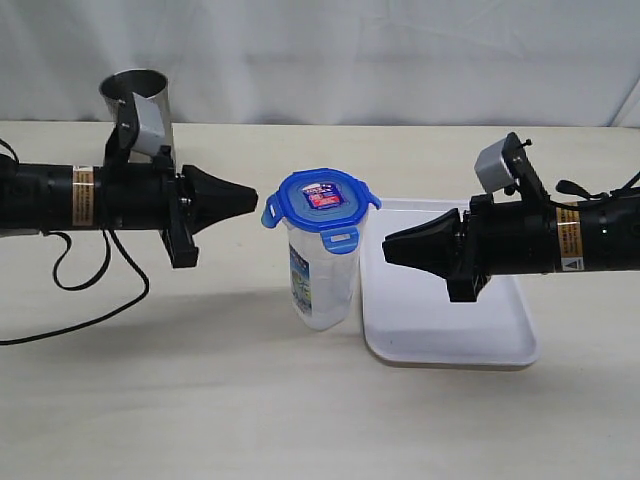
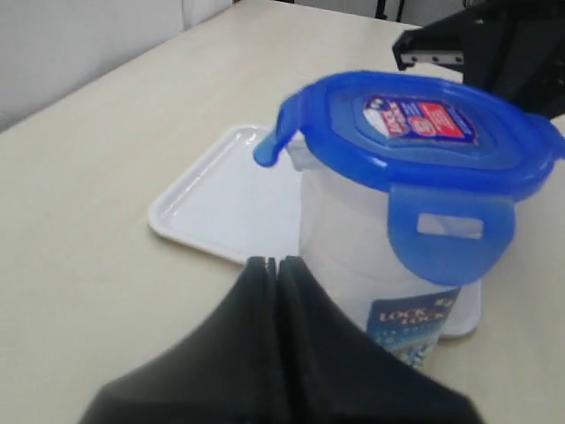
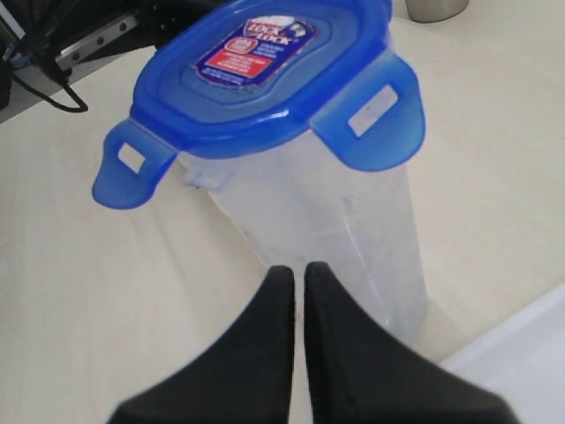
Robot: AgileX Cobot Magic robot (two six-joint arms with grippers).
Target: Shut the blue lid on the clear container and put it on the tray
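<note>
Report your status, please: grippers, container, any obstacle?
Both shut and empty, left gripper and right gripper flanking the clear container. On top the blue lid, flaps sticking out. Container on table beside tray, not on it. Nothing in the way.

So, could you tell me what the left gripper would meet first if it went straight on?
Probably the clear container, near its top by a side flap of the blue lid. The shut left gripper points at it with nothing between, though the exact height is hard to judge.
</note>
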